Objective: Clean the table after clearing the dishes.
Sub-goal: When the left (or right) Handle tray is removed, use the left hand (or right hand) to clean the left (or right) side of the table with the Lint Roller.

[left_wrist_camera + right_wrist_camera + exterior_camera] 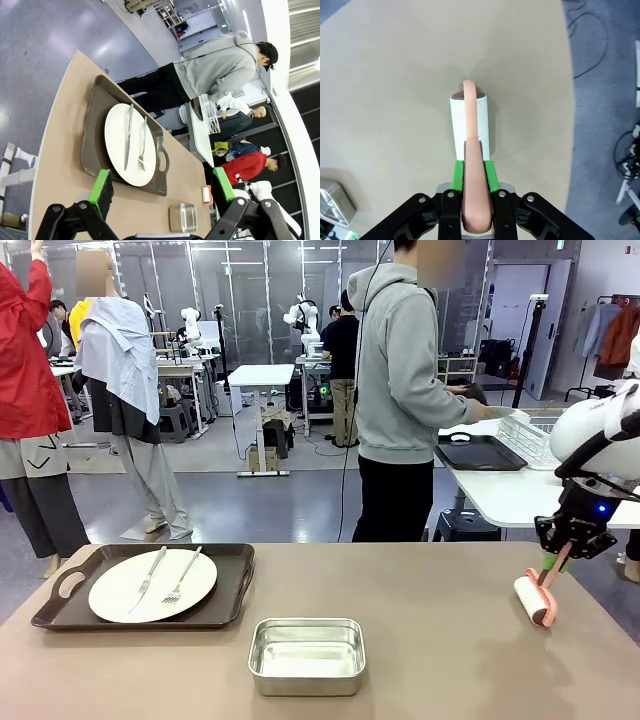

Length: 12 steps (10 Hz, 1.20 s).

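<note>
Right claw [472, 175] is clenching pink-handled white lint roller [530, 600], touching matte taupe-brown tabletop [450, 670] at right side | bare surface lying leftward | round white plate [120, 595] on dark brown handled tray [232, 602] sitting far-left, ahead of released left claw [162, 186]

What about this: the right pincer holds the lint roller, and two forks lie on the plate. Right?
No: the front view shows one fork and one knife on the plate. The right pincer does hold the lint roller.

text: none legible | labels: none legible | numbers: none legible
</note>
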Motion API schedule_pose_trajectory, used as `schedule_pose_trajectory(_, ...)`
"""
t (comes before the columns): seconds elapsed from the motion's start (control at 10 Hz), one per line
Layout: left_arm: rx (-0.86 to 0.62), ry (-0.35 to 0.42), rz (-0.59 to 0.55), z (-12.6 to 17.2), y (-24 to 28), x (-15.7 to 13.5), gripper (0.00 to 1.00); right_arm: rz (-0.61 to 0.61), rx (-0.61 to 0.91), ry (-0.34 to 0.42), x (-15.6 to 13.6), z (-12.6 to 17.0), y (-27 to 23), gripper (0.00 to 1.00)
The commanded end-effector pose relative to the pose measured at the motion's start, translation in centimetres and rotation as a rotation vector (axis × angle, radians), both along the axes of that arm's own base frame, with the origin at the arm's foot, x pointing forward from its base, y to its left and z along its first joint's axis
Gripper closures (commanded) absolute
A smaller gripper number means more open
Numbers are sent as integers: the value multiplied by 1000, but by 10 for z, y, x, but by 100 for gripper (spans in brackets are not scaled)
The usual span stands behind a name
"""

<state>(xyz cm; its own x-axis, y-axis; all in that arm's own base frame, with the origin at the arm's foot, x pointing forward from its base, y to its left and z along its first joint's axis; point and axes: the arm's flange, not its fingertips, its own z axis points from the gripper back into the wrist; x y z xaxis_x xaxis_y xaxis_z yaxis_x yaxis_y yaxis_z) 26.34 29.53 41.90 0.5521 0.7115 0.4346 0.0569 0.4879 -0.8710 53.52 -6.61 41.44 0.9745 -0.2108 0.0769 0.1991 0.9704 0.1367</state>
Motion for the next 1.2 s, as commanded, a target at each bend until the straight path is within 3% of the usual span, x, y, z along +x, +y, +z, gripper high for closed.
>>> schedule_pose_trajectory(0.0,-10,-18,0,1,2,-1,0,-12,-79,-40,-28,12,20,79)
schedule_pose_trajectory(0.2,-10,-18,0,1,2,-1,0,40,-123,-115,-65,46,39,79)
schedule_pose_trajectory(0.4,-10,-18,0,1,2,-1,0,74,-135,-182,-91,62,55,79)
schedule_pose_trajectory(0.5,-10,-18,0,1,2,-1,0,82,-104,-100,-56,51,34,79)
schedule_pose_trajectory(1.1,-10,-18,0,1,2,-1,0,82,-104,-100,-56,51,34,79)
